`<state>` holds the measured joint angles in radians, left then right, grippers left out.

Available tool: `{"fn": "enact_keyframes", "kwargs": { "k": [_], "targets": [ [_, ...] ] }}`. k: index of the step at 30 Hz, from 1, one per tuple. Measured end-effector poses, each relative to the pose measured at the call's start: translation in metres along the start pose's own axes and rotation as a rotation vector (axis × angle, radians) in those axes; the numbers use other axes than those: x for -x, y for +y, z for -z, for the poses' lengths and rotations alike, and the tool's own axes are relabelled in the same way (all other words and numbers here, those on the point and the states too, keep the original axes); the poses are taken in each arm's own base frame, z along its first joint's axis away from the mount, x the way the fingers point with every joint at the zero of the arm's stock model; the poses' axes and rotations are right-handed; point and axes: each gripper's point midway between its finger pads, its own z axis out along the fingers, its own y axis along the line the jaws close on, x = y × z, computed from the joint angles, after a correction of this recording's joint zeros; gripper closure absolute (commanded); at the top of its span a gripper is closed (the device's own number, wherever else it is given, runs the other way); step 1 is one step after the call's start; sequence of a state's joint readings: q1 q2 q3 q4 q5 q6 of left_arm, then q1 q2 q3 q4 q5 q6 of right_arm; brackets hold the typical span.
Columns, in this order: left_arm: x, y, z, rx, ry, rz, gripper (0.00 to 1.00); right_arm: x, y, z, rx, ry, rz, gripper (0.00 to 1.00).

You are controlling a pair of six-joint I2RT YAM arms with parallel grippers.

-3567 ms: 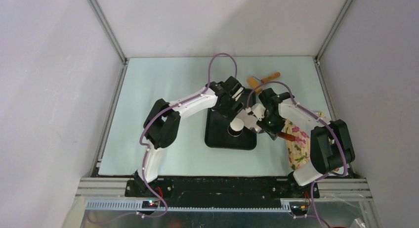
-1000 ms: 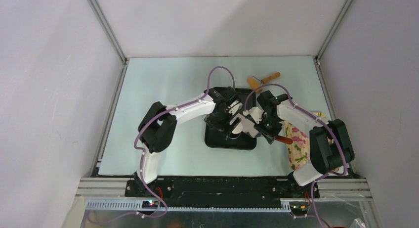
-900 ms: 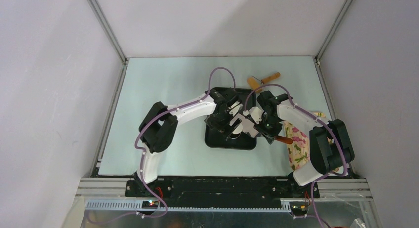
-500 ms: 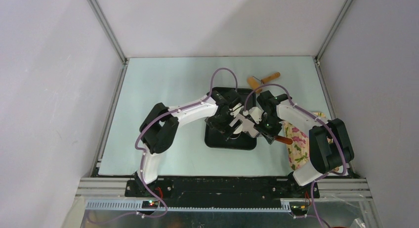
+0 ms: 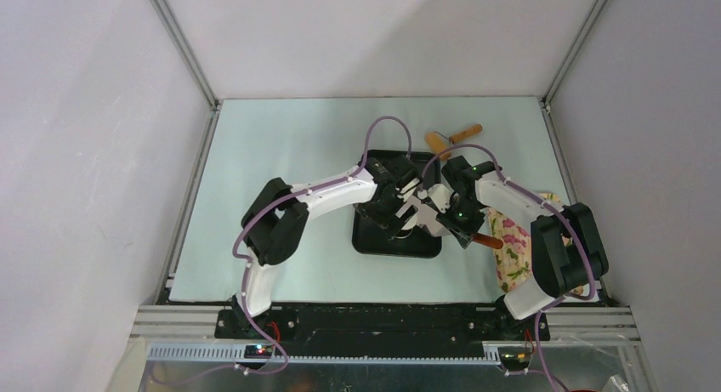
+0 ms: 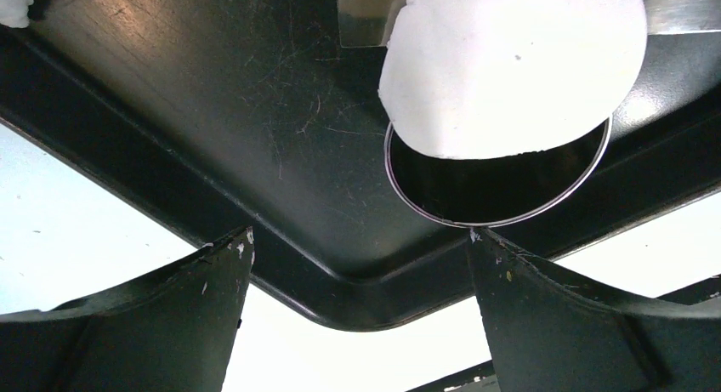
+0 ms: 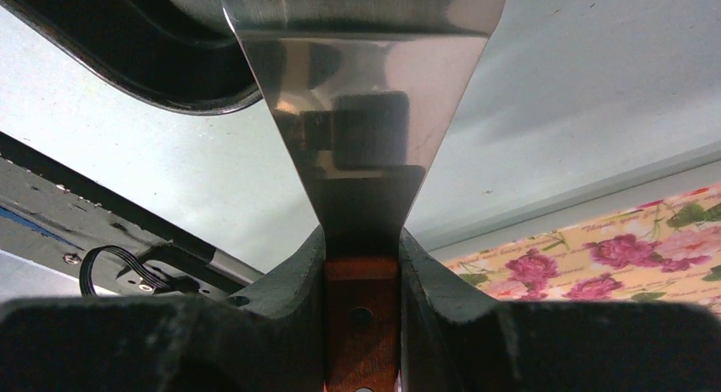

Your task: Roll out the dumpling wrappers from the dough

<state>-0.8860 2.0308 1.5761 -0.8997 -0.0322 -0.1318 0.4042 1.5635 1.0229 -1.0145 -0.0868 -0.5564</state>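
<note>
dough [image 6: 510, 60]: flattened white disc inside the black tray [image 6: 212, 111], draped over the far rim of the round steel cup [image 6: 497, 188]. The near part of the cup mouth is uncovered. A small white scrap [image 6: 12, 4] lies well apart from it on the tray.
scraper [image 7: 361, 94]: the steel blade reaches into the tray at the disc's far edge. Cannot tell whether the disc rests on the blade or on the cup rim.
right claw [image 7: 361, 258]: clamped on the scraper's wooden handle, with the floral cloth [image 7: 612, 256] beneath that arm.
left claw [image 6: 359, 237]: spread wide with nothing between the fingers, hovering over a corner of the tray just short of the cup.
step, as I read it: the blade is working the disc free of the cup while the left claw comes in to steady the cup or take the dough.
doing it well: keep the blade flat and low, and slide under the disc rather than push at it. The left claw should close on the cup wall, not the soft disc, and only lightly. Hold the cup so it does not skate on the slick tray.
risks: the disc may fold, tear, sag into the cup mouth or cling to the blade.
wooden tool [image 5: 453, 139]: lies on the worktop [image 5: 281, 154] beyond the tray, and is probably wanted for the rolling.
</note>
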Motion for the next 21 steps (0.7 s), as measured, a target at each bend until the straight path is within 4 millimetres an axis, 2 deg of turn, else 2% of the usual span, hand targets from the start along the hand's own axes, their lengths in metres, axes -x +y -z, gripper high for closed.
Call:
{"fn": "enact_keyframes", "kwargs": {
  "k": [11,21],
  "targets": [
    [0.004,0.012,0.004,0.068,-0.021,0.001,0.02,-0.002,-0.003,-0.004,-0.021,0.033,0.011,1.00],
    [0.022,0.016,0.035,0.080,-0.134,0.023,0.02,-0.001,-0.006,-0.006,-0.046,0.047,0.022,1.00]
  ]
}}
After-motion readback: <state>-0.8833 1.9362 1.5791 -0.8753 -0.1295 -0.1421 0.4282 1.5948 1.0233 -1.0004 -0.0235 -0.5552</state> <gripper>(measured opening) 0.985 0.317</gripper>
